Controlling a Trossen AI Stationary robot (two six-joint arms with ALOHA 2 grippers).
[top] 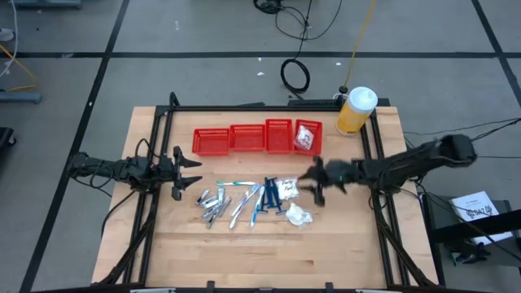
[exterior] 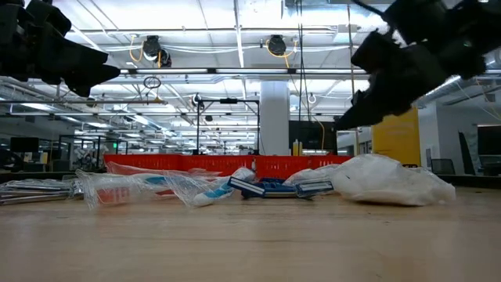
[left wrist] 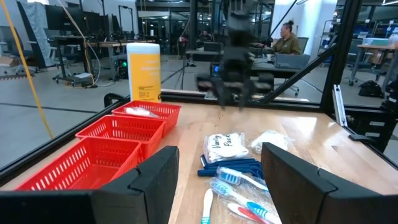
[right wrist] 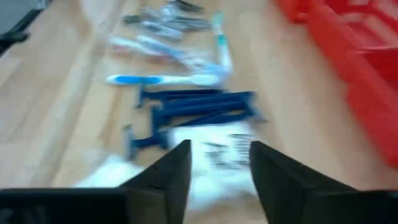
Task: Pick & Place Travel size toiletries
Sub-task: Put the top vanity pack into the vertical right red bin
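Observation:
The toiletries lie loose in the middle of the table: silvery nail clippers, toothbrushes (top: 241, 200), dark-blue razors (top: 269, 195) and white clear-wrapped packets (top: 286, 189) (top: 299, 216). One more packet (top: 308, 138) lies in the rightmost red basket. My right gripper (top: 313, 181) hangs open above the table just right of the packets. Its wrist view looks down on a packet (right wrist: 221, 152) and the razors (right wrist: 193, 109) past its open fingers (right wrist: 221, 171). In the low view it (exterior: 391, 78) is clear of the pile. My left gripper (top: 186, 171) is open, left of the pile, also raised (exterior: 70, 59).
A row of red mesh baskets (top: 256, 138) stands along the far side, with a yellow white-capped bottle (top: 356, 110) at the far right corner. A black frame (top: 167, 122) borders the table. Bare wood lies toward the near edge (top: 269, 260). A person sits in the room beyond (left wrist: 287, 38).

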